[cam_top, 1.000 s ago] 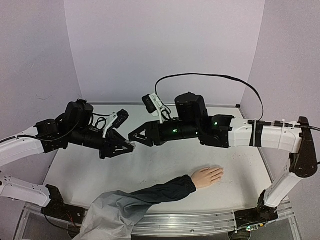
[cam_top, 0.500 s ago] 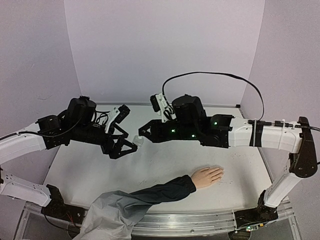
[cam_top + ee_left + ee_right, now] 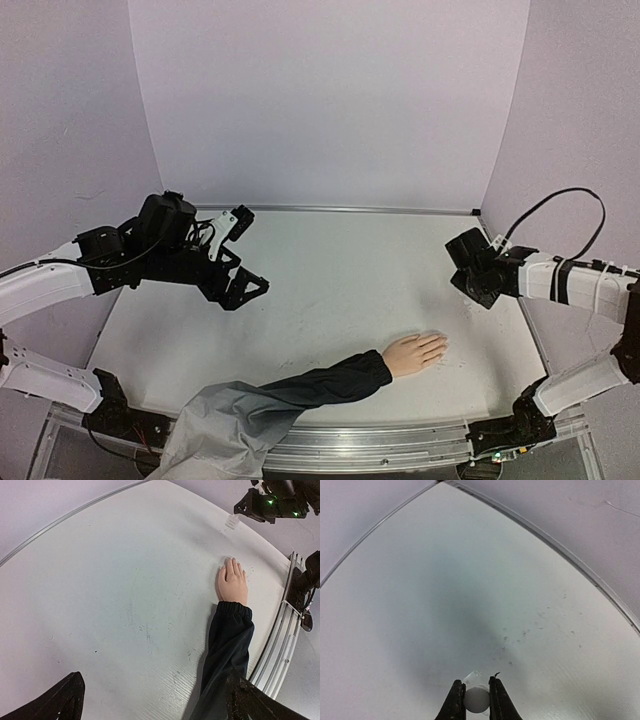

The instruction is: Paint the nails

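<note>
Your left gripper [image 3: 248,292] hangs over the left half of the table [image 3: 340,250]. Its jaws stand wide apart with nothing between them. In its wrist view the two dark fingertips [image 3: 70,690] sit at the bottom corners, with bare table between.

Your right gripper [image 3: 475,685] is over the right side of the table, close to the right wall. Its jaws are clamped on a small white item [image 3: 476,700], round-faced in the wrist view. A clear sliver and a thin dark hook show just past the fingertips; you cannot tell what they are.

The mannequin hand [image 3: 415,352] lies flat, palm down, on the near right part of the table. Its fingers point toward the right wall. The nails [image 3: 232,564] are at those fingertips, skin-toned and barely made out in any view. No colour is visible on them.

The right gripper is beyond the fingertips, up off the table and apart from the hand. The left gripper is well apart from it.

The navy sleeve [image 3: 320,385] runs from the wrist back toward the near left. There it meets a grey cloth [image 3: 220,430] at the table's near edge.

Small dark specks [image 3: 520,632] mark the table ahead of the right gripper.
</note>
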Controlling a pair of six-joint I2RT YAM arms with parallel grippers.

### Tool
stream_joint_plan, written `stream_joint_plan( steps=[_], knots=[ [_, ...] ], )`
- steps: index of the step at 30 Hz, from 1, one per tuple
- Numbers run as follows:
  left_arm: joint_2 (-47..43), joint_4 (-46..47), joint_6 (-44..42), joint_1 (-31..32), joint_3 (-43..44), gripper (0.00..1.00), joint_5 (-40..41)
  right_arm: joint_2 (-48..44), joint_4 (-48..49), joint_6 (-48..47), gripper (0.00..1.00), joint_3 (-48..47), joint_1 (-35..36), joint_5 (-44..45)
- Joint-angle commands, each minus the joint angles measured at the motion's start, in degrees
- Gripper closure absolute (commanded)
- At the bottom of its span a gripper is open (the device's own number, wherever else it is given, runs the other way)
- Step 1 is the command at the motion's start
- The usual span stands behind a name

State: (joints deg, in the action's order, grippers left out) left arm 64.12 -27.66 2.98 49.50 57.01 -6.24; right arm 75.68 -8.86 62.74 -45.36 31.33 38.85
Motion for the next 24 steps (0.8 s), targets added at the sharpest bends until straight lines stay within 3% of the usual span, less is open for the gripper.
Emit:
stream_joint_plan(
  steps=[1, 24],
  knots=[
    [-1.44, 0.41, 0.1, -0.19, 2.8, 0.0, 0.53, -0.63, -0.94, 4.53, 1.0, 3.12, -5.42, 2.54],
    [-2.59, 0.54, 0.12, -0.19, 2.67, 0.01, 1.2, 8.25, 4.57, 10.45, 0.97, 8.06, -8.57, 2.25]
  ],
)
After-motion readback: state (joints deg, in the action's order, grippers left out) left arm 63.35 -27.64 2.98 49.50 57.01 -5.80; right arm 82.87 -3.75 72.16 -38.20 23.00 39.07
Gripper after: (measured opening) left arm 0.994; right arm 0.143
